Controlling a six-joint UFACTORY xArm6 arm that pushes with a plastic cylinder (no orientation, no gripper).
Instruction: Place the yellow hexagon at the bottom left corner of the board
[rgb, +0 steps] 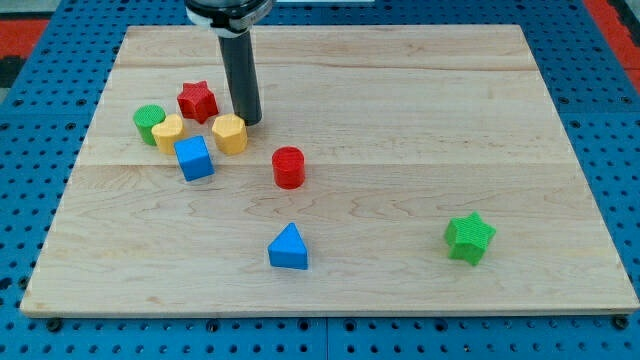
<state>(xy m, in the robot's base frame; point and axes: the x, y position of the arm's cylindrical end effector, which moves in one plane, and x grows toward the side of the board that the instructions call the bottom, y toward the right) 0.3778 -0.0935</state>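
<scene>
Board (560, 170): the near left corner is bare wood, with open room along the whole left edge nearer than the cluster. The near edge and the far right part are bare too.

Left to right:
- green cylinder (148, 123), closest to the left edge, still well inside it.
- yellow heart-like block (167, 132), touching the green cylinder's right side.
- blue cube (193, 158), just near-right of the heart-like block.
- red star (197, 100), far side of the cluster.
- yellow hexagon (229, 133), right of the blue cube, in the left half of the board, well away from the near left corner.
- my tip (249, 121), just far-right of the yellow hexagon, touching or almost touching; cannot tell which.
- red cylinder (287, 166), apart, near-right of the hexagon.
- blue triangle (289, 247), alone toward the near edge.
- green star (469, 238), alone on the right.

Count: two yellow, two red, two blue, two green; eight blocks.

Pincer: the arm carries a rod only, so no jaw state can be read.
</scene>
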